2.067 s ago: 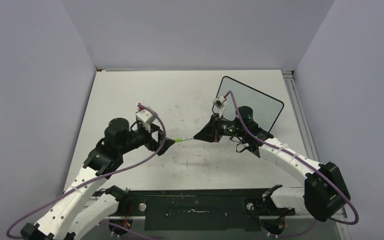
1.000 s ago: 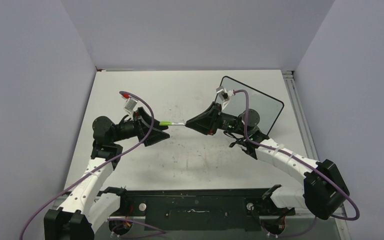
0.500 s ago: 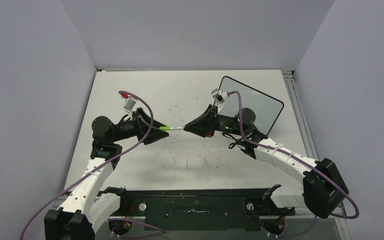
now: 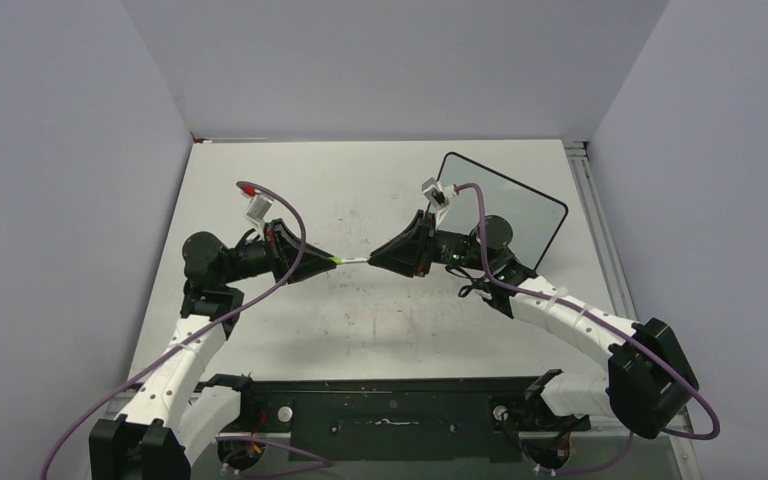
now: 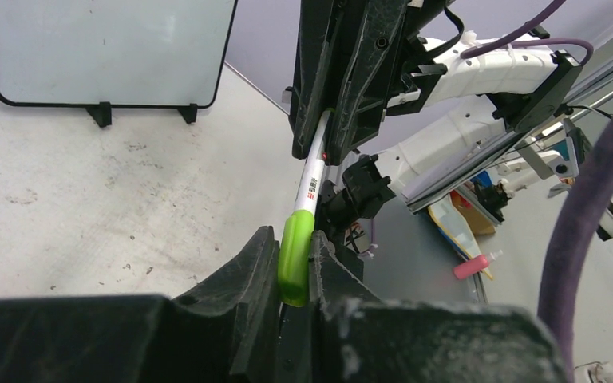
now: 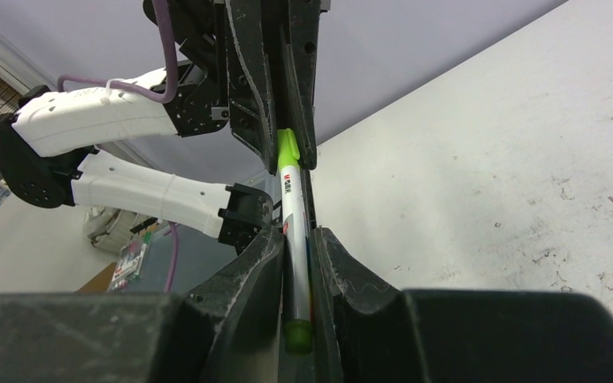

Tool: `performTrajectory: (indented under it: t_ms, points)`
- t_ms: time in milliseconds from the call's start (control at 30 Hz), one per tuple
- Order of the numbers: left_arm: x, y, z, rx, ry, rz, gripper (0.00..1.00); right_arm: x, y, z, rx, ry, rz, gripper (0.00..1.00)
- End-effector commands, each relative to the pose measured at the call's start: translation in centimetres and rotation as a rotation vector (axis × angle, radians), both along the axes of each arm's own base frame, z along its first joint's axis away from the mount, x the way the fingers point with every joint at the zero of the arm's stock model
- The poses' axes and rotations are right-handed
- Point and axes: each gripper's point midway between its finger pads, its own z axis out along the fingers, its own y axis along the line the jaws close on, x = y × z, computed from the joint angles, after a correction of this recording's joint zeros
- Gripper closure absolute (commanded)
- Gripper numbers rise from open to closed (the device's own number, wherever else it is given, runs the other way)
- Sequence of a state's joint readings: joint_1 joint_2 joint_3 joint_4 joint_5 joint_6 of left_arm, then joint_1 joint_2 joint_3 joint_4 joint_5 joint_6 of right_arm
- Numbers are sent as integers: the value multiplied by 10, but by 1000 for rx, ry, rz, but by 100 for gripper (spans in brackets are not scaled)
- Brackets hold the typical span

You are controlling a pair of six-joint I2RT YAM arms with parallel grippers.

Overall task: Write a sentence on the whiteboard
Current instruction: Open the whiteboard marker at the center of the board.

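Now the left end effector (image 4: 330, 262) grips the green cap (image 5: 295, 255) and the right end effector (image 4: 376, 259) grips the pen (image 6: 294, 214), likely so the cap pulls off

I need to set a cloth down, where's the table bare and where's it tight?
Bare: the table far-left, between the back wall and the left gripper; the near strip between the arms and the base plate. Crowded: the middle, where it and the right gripper clamp the marker, and far-right by the whiteboard.
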State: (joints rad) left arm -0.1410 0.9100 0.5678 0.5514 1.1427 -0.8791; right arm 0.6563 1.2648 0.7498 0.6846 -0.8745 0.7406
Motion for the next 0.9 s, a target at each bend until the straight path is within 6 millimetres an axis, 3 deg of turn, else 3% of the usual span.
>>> performTrajectory:
  t_ms: [0, 200, 467, 700, 867]
  points:
    - [-2, 0, 20, -8, -101, -1, 100, -1, -2, 28, 53, -91, -17, 95]
    - [-6, 1, 22, -9, -119, -7, 100, -6, -11, 47, 135, -112, -25, 95]
    - [-8, 3, 26, -12, -147, 0, 100, -5, -29, 55, 211, -80, -11, 95]
    - [-7, 7, 29, -15, -161, 18, 100, -1, -40, 53, 202, -75, -40, 95]
    - [-5, 10, 30, -14, -167, 33, 100, 12, -51, 42, 103, -93, -127, 95]
